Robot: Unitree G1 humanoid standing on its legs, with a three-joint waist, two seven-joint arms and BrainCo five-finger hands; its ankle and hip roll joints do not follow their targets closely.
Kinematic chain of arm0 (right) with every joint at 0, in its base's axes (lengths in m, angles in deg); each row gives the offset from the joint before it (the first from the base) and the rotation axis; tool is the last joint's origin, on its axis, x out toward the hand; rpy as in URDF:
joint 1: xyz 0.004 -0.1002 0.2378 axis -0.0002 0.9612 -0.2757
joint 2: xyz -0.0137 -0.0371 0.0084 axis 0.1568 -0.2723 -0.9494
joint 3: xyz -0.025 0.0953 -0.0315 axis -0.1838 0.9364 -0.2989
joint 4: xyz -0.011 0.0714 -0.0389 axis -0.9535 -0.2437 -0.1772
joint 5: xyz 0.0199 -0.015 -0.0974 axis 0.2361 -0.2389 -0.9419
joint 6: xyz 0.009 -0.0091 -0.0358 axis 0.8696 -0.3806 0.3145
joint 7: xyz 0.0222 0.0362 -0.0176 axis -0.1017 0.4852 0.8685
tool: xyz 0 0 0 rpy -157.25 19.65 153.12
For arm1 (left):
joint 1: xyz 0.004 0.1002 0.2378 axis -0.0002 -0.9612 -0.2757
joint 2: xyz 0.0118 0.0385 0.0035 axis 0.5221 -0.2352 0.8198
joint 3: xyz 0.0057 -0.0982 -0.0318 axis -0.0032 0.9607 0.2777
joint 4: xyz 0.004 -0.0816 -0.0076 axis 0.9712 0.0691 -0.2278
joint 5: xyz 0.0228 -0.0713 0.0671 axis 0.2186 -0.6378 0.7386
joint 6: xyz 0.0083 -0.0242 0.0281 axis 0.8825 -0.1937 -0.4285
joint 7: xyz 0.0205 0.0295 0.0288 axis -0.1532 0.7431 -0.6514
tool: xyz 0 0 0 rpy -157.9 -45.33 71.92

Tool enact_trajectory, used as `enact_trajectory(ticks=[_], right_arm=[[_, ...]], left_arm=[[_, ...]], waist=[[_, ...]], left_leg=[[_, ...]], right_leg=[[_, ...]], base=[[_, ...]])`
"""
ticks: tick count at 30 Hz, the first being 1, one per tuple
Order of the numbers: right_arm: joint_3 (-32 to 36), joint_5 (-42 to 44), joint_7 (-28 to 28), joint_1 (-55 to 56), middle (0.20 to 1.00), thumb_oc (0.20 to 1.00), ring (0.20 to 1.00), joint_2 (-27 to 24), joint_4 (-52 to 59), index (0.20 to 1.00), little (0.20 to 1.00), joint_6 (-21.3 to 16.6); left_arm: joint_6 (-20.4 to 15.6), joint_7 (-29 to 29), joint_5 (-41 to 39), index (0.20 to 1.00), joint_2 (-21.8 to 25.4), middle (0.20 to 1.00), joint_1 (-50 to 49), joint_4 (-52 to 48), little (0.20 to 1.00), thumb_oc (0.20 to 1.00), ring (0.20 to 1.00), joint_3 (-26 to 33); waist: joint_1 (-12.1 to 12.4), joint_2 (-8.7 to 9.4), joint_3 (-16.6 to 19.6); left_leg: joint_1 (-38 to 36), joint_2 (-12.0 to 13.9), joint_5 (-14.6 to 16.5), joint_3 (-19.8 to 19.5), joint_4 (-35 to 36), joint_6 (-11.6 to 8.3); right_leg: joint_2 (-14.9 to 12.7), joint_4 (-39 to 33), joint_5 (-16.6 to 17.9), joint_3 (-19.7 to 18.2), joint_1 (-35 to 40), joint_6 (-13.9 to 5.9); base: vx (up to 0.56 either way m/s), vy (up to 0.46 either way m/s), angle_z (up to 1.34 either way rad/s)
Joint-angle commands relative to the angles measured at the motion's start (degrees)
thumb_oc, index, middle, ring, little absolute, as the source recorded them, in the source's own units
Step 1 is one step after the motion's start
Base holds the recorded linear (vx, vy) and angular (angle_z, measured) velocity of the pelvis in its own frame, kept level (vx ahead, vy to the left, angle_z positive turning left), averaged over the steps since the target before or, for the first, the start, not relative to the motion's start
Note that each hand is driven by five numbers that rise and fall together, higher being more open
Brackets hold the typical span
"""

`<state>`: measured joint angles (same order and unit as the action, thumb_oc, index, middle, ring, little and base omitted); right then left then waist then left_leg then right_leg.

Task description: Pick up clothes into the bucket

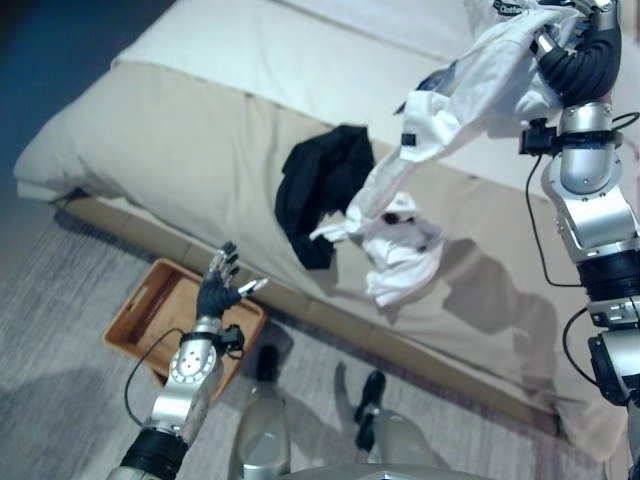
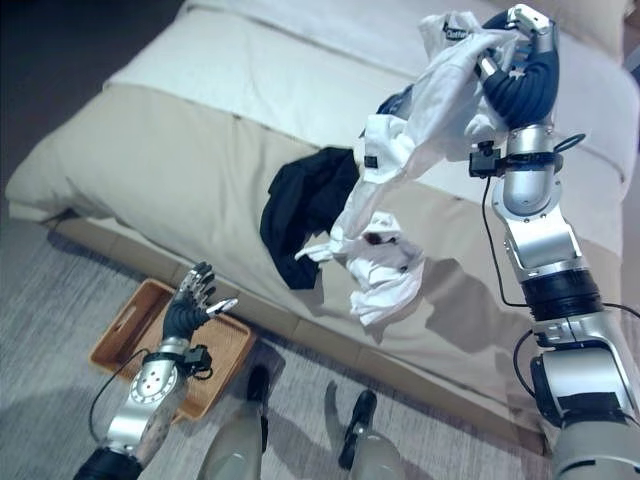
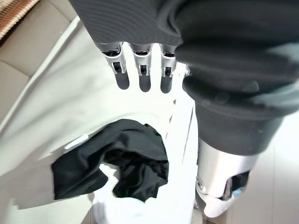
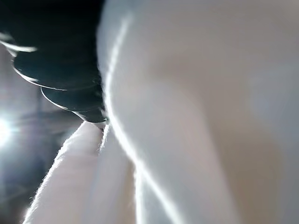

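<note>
Left hand (image 1: 216,290) sits lowest and nearest, raised above the wooden basket (image 1: 140,310) on the carpet beside the bed (image 1: 180,150); its fingers are straight and apart, holding nothing. My right hand (image 2: 520,70) is lifted high over the bed, fingers clamped on a white garment (image 2: 420,130), which hangs down with its lower end touching the bedcover. Just beside it, a black garment (image 1: 320,185) lies on the bed.

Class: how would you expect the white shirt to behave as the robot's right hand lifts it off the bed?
Probably floppy: the white shirt drapes in folds from the right hand. Likely light, held high from one bunched end. Its lower end, low over the bed, may drag.
</note>
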<state>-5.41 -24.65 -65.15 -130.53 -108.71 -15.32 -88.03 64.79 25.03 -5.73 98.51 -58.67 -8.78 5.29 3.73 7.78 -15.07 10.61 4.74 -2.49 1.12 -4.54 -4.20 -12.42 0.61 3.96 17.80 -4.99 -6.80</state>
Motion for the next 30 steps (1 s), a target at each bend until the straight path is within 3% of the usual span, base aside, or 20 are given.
enact_trajectory(ticks=[1,8,16,22,30], right_arm=[[-2.9,5.0,-0.4,-8.4,0.2,0.2,0.2,-3.7,1.0,0.2,0.2,-3.3],[-8.6,12.5,-2.4,-18.6,0.2,0.2,0.2,-7.1,-4.9,0.2,0.2,-3.7],[-12.8,17.3,-4.7,-24.3,0.2,0.2,0.2,-6.8,-6.9,0.2,0.2,-4.4],[-15.8,18.8,-8.7,-22.5,0.2,0.2,0.2,-6.1,-2.5,0.2,0.2,-3.3],[-20.5,18.7,-16.5,-12.7,0.2,0.2,0.2,-3.6,5.9,0.2,0.2,0.4]], left_arm=[[-1.2,-0.6,3.8,1.0,0.3,1.0,-0.1,-0.8,1.0,1.0,1.0,-0.4],[-0.8,-1.7,2.4,1.0,0.3,1.0,0.8,-1.9,1.0,1.0,1.0,-1.2],[-0.8,-1.8,2.6,1.0,0.8,1.0,5.1,-4.4,1.0,1.0,1.0,-1.9],[-1.0,0.0,5.1,1.0,1.3,1.0,12.1,-7.0,1.0,1.0,1.0,-2.9],[-0.9,-1.0,-4.2,1.0,-0.5,1.0,21.9,-11.4,1.0,1.0,1.0,-5.2]], waist=[[-0.2,1.49,5.5],[-1.1,2.44,9.2],[-2.2,2.7,11.3],[-3.1,2.57,12.1],[-3.9,1.52,12.0]], left_leg=[[-2.0,3.0,1.8,2.4,-0.5,-1.34],[-6.4,3.8,1.7,4.2,1.9,-1.65],[-8.8,4.1,2.3,5.5,2.2,-1.59],[-10.0,4.2,2.6,6.1,2.4,-1.66],[-10.8,4.2,3.0,6.7,1.6,-1.45]], right_leg=[[-4.6,1.9,3.0,3.0,2.3,-5.89],[-3.6,0.8,2.9,2.1,4.8,-5.91],[-3.2,0.3,2.8,1.0,6.2,-5.83],[-3.0,0.3,2.7,0.4,6.7,-5.74],[-3.0,0.3,2.6,-0.5,7.2,-5.58]], base=[[0.06,-0.004,-0.08],[0.05,0.006,-0.12],[0.04,-0.002,-0.06],[0.02,0.0,-0.09],[0.01,0.001,-0.07]])
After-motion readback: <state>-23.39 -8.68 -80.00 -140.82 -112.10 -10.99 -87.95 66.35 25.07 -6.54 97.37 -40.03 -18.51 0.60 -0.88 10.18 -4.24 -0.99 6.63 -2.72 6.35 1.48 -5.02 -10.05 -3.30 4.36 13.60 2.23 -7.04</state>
